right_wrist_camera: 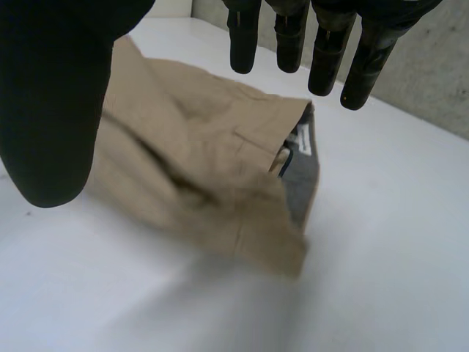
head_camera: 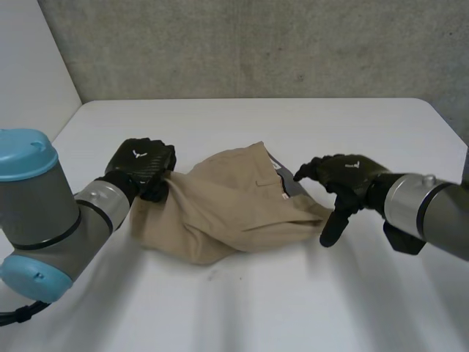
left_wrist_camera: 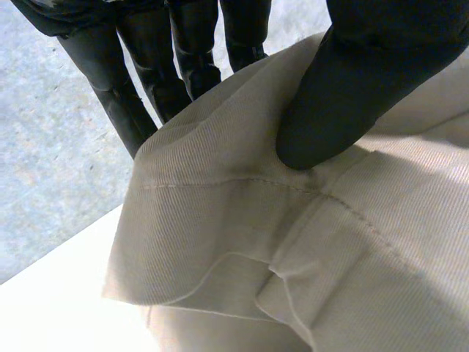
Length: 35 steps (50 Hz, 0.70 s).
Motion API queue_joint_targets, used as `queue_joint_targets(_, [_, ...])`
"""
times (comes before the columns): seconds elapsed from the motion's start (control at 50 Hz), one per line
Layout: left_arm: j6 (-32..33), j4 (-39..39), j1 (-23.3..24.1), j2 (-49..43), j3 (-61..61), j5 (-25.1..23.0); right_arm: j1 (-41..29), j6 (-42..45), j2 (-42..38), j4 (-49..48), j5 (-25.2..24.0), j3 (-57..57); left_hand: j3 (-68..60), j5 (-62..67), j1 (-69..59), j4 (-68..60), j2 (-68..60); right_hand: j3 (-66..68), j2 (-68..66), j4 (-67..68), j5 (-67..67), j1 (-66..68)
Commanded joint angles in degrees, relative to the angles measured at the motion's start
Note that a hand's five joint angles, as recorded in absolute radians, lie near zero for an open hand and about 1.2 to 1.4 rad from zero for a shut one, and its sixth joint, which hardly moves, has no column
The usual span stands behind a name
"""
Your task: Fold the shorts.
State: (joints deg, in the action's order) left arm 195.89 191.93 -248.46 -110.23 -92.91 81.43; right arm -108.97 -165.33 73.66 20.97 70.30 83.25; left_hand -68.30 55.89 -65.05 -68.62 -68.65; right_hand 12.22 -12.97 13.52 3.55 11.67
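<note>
At the near left of the white table (head_camera: 256, 308) the left arm (head_camera: 44, 213) reaches in, and the left hand (head_camera: 139, 167) sits at the left end of the tan shorts (head_camera: 227, 205), lifting that end slightly off the surface. The head view shows only the back of this hand, curled over the cloth. The left wrist view shows the grip itself: the thumb (left_wrist_camera: 352, 95) presses down onto the fabric just above a stitched seam, the fingers (left_wrist_camera: 146, 73) run behind the same fold, and the cloth is pinched between them. That view also shows the hemmed edge (left_wrist_camera: 220, 282) hanging in loose layers below the thumb. The shorts lie bunched and partly doubled over in the middle of the table, running from the left hand towards the right one. At their far right corner the waistband is turned open, showing its dark lining (head_camera: 282, 180). The right wrist view shows this lining more clearly, along with a small pale label (right_wrist_camera: 303, 143) and a pocket seam, which the head view barely shows. The right hand (head_camera: 344, 180) hovers at the right end of the shorts, with its fingers extended and spread well away from the thumb, holding nothing. Its own view places the fingertips (right_wrist_camera: 293, 51) above the waistband, clear of the cloth. The right arm (head_camera: 429, 213) comes in from the right edge.
</note>
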Motion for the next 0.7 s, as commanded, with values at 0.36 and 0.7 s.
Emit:
queue_joint_targets(0.36, [0.5, -1.6, 0.3, 1.8, -2.6, 0.4, -0.7, -0.1, -9.9, -27.3, 1.0, 4.8, 29.9, -27.5, 26.7, 30.2, 30.3, 67.8, -67.0, 66.5, 66.4, 68.3])
queue_joint_targets(0.7, [-0.8, -7.4, -1.2, 30.9, -18.4, 2.2, -3.6, -1.8, -12.0, -23.7, 7.7, -3.4, 45.6, -43.2, 42.4, 46.0, 46.0, 67.8, -67.0, 66.5, 66.4, 68.3])
